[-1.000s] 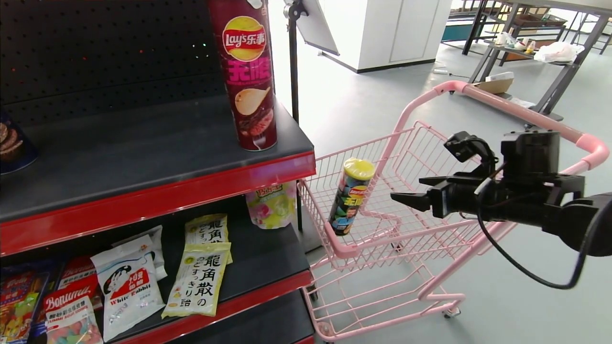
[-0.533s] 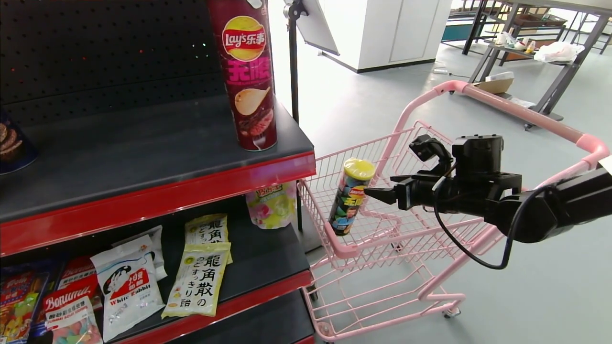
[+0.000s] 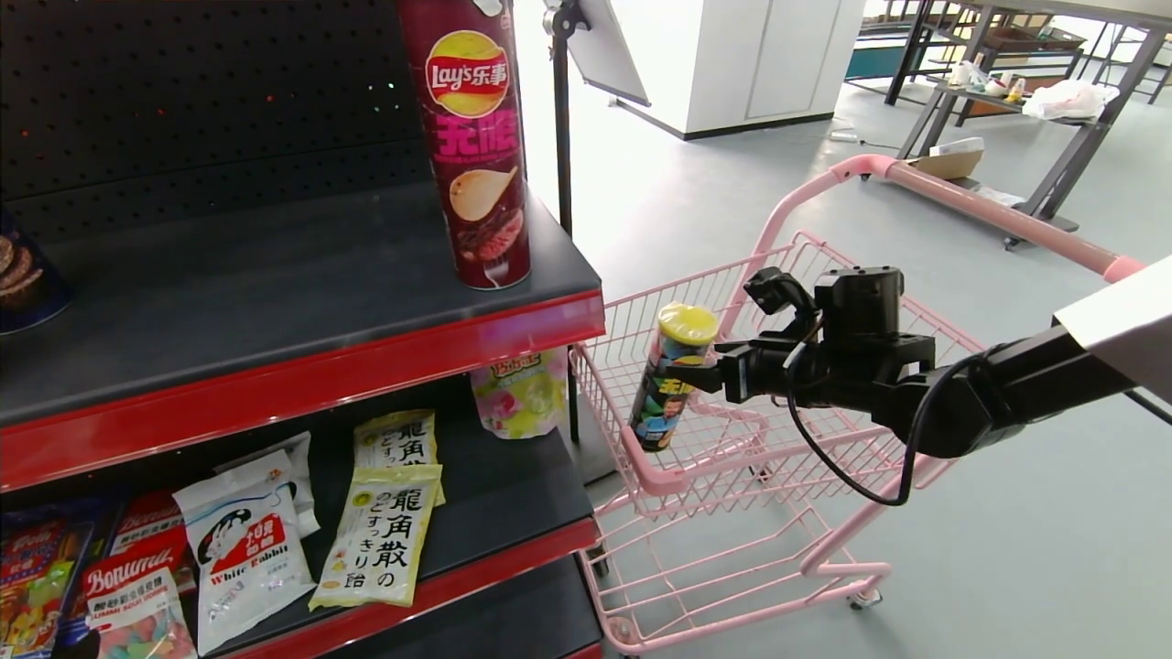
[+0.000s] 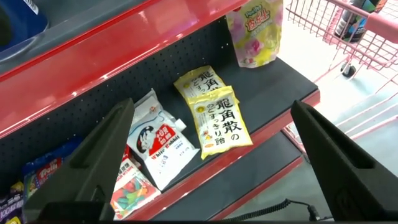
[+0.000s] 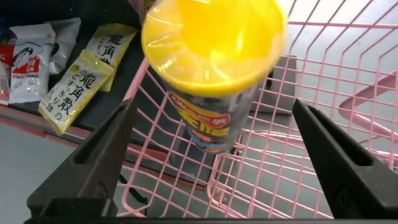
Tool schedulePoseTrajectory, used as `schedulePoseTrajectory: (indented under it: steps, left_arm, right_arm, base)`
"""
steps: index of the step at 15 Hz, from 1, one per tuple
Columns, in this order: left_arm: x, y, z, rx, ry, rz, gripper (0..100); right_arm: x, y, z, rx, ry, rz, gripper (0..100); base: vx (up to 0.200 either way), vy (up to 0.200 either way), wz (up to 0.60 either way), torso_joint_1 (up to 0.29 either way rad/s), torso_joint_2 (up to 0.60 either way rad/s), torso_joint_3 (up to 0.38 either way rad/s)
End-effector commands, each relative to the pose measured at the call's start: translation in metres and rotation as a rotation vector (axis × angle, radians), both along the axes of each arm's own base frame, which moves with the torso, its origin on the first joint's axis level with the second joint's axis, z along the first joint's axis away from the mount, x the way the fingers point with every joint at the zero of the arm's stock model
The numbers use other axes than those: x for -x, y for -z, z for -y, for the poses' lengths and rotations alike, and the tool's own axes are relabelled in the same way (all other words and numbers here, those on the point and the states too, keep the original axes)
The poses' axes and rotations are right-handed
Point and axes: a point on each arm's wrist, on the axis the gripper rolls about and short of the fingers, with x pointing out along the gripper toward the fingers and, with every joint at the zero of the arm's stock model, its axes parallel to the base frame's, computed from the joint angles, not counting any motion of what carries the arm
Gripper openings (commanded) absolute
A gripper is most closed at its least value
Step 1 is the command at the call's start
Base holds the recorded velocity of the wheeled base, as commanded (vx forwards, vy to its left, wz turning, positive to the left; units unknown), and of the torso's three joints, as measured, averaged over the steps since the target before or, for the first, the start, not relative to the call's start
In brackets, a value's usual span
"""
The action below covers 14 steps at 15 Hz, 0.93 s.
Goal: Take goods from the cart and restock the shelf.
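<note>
A chip can with a yellow lid (image 3: pixel 667 403) stands leaning in the front corner of the pink cart (image 3: pixel 645 469). My right gripper (image 3: pixel 700 375) is level with the can's upper part, open, with a finger on either side of it. In the right wrist view the can (image 5: pixel 214 68) sits between the spread fingers (image 5: pixel 93 162), and my right gripper (image 5: pixel 212 109) is open. A tall maroon chip can (image 3: pixel 472 156) stands at the right end of the upper shelf (image 3: pixel 275 275). My left gripper (image 4: pixel 211 104) is open in front of the lower shelf (image 4: pixel 273 87).
Yellow snack bags (image 3: pixel 380 531), a white candy bag (image 3: pixel 243 549) and a pink-green bag (image 3: pixel 522 394) lie on the lower shelf. A blue packet (image 3: pixel 18 275) sits at the upper shelf's far left. A stand pole (image 3: pixel 560 137) rises between shelf and cart.
My right arm has moved left across the cart, bringing its open gripper from well clear of the yellow-lidded can to either side of it. The can and cart have stayed put.
</note>
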Motion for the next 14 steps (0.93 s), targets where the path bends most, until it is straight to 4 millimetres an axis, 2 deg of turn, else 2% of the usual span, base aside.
schedulePoseTrajectory:
  steps: [1, 5, 10, 11, 14]
  left_arm:
    - [0.000, 0.000, 0.000, 0.000, -0.002, -0.002, 100]
    - [0.000, 0.000, 0.000, -0.002, -0.009, -0.002, 100]
    - [-0.001, 0.003, 0.000, -0.020, -0.011, -0.011, 100]
    - [-0.002, 0.003, 0.000, -0.022, -0.011, -0.018, 100]
    - [-0.003, 0.001, 0.000, -0.022, -0.011, -0.018, 100]
  right_arm:
    - [-0.006, 0.006, -0.007, 0.001, -0.013, -0.004, 100]
    - [-0.032, 0.022, -0.016, -0.006, -0.008, 0.022, 100]
    - [-0.048, 0.033, -0.023, -0.012, -0.011, 0.035, 100]
    - [-0.048, 0.033, -0.023, -0.015, -0.010, 0.034, 0]
    - [-0.046, 0.027, -0.021, -0.030, 0.003, 0.035, 0]
  base:
    - [0.000, 0.000, 0.00, 0.000, 0.00, 0.000]
    - [0.000, 0.000, 0.00, 0.000, 0.00, 0.000]
    - [0.000, 0.000, 0.00, 0.000, 0.00, 0.000]
    - [0.000, 0.000, 0.00, 0.000, 0.00, 0.000]
    - [0.000, 0.000, 0.00, 0.000, 0.00, 0.000]
